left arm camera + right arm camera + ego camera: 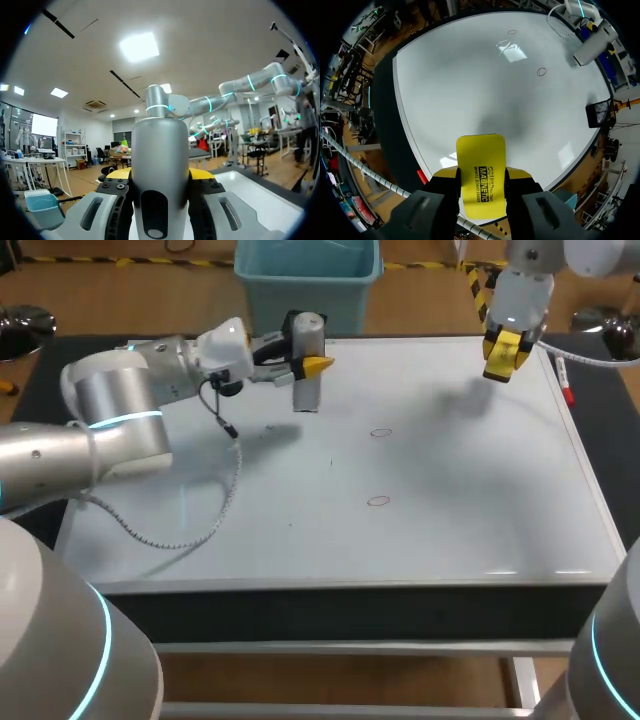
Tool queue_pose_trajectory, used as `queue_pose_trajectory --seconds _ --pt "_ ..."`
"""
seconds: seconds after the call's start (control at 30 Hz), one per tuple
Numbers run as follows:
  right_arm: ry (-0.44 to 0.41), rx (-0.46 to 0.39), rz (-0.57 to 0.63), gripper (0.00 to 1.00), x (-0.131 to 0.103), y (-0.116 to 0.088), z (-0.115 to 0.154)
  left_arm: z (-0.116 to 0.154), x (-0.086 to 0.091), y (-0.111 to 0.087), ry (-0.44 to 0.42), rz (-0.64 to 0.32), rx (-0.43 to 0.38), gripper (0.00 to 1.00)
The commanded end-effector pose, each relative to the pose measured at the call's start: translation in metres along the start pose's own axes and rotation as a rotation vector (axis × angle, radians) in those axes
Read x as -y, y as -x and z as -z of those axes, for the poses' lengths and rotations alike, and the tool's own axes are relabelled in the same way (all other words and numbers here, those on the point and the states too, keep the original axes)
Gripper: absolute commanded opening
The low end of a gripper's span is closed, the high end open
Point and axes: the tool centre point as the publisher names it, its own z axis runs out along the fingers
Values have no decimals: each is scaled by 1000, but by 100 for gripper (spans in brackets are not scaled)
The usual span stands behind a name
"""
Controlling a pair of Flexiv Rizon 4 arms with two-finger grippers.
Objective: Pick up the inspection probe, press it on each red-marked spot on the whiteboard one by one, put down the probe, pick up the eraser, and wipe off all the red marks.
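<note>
Grey and cylindrical, the inspection probe [307, 385] stands upright over the far left part of the whiteboard [460, 530], pinched from both sides by the left gripper [316, 365]; whether its lower end touches the board I cannot tell; in the left wrist view it fills the gap between the yellow-tipped fingers [201, 174]; the right gripper [503, 355] hangs over the far right corner, clamped on the yellow eraser [481, 172]; two red marks lie near the board's middle, the farther mark [381, 432] and the nearer mark [377, 501], well apart from both grippers.
</note>
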Motion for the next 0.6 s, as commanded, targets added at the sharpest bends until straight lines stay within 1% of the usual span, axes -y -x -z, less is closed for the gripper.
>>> queue_pose_trajectory --seconds 0.03,0.43,0.6 --pt "-2 -2 2 0 0 -1 1 35 13 -6 2 -3 126 0" --pt "-2 -2 2 0 0 -1 1 76 24 12 -14 4 188 0" --pt "-2 -2 2 0 0 -1 1 87 25 17 -9 9 195 0"
